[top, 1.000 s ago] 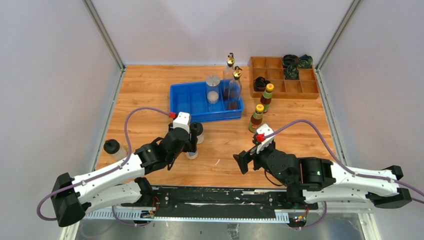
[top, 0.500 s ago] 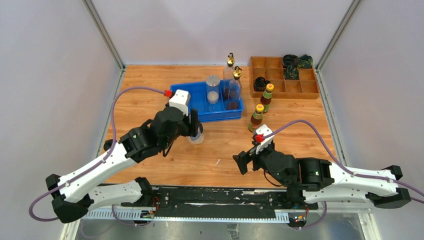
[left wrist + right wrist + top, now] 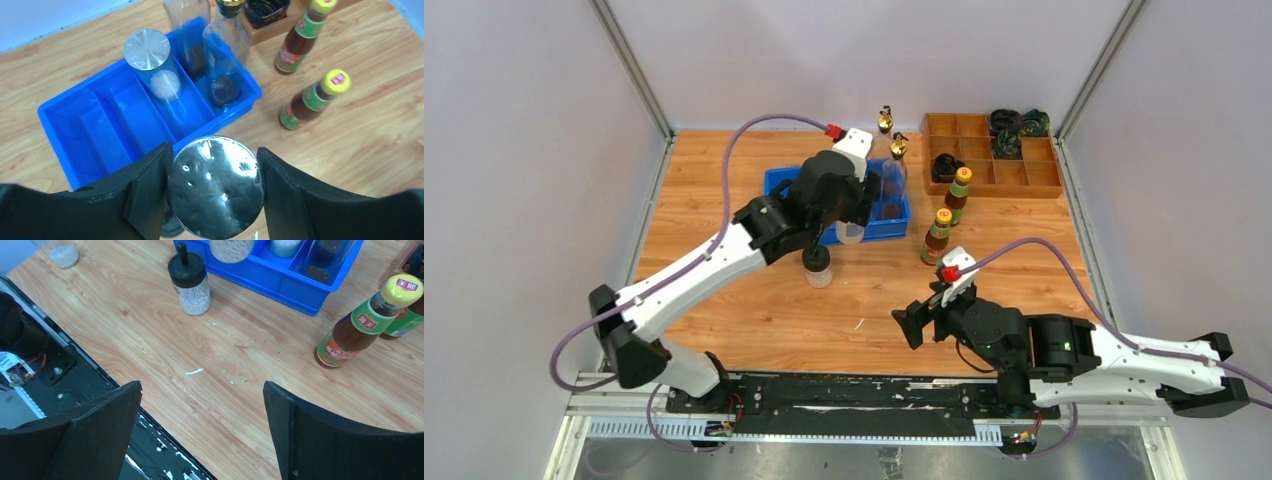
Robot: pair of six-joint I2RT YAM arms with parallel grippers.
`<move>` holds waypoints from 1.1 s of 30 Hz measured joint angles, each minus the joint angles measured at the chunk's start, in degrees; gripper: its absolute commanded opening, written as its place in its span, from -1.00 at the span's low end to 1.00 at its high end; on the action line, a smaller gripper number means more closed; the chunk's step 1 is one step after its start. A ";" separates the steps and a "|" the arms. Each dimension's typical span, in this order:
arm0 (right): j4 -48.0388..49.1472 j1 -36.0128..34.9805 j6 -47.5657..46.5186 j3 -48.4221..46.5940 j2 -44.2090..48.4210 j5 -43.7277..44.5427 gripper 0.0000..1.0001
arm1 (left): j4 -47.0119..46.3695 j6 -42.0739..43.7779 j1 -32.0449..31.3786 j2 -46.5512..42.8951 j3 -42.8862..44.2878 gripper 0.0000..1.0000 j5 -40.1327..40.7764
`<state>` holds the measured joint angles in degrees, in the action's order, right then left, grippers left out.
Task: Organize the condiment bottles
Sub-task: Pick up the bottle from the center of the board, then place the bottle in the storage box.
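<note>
The left pincer [image 3: 214,160] pinches a shaker [image 3: 215,200], with one finger on each side of its shiny lid. The shaker hangs in the air over the near wall of the blue bin [image 3: 95,125], which sits at the middle of the worktop [image 3: 694,170] toward the far edge. There are white grains in its bottom.

The other shaker [image 3: 152,65] stands in the middle part of the bin. The front cruet [image 3: 226,55] and the back cruet [image 3: 189,25] stand in the right part of the bin, one behind the other. Each has a bit of dark stuff at the bottom.

A jar [image 3: 817,266] with a black cap stands on the worktop just in front of the bin, under the left arm. It holds white grains too.

The near sauce bottle [image 3: 937,236] and the far sauce bottle [image 3: 958,195] stand on the worktop to the right of the bin. They are near each other but not touching. Both have yellow caps.

Just behind them a brown tray [image 3: 1014,185] sits in the far right corner. Dark coils [image 3: 1006,122] lie in some of its boxes.

The right pincer [image 3: 911,326] is spread wide with nothing in it. It hangs over the worktop close to the near edge, well apart from all the bottles
</note>
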<state>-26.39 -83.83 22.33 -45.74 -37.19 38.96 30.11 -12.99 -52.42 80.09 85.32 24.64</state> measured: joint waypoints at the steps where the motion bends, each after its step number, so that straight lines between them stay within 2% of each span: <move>1: -0.66 0.00 0.22 -0.52 0.35 -0.09 0.93 | -0.98 0.28 1.09 1.66 0.13 0.27 -1.49; 8: -5.73 0.00 0.39 -9.18 1.25 -0.57 0.91 | -6.38 2.29 8.66 9.88 0.42 0.27 -8.44; 14: -10.16 0.00 -2.91 -18.80 -2.36 -0.46 0.91 | -11.61 3.41 12.17 13.81 0.83 0.26 -13.31; 25: -13.75 0.00 -7.17 -19.61 -0.11 0.07 0.93 | -19.96 4.28 14.08 20.87 1.81 0.24 -16.65; 33: -14.32 0.00 -7.32 -18.91 -0.70 1.79 0.95 | -20.26 4.72 16.72 23.39 1.81 0.24 -16.57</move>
<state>-40.71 -83.83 15.00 -64.64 -37.89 40.75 9.85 -8.27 -35.70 103.48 87.13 8.08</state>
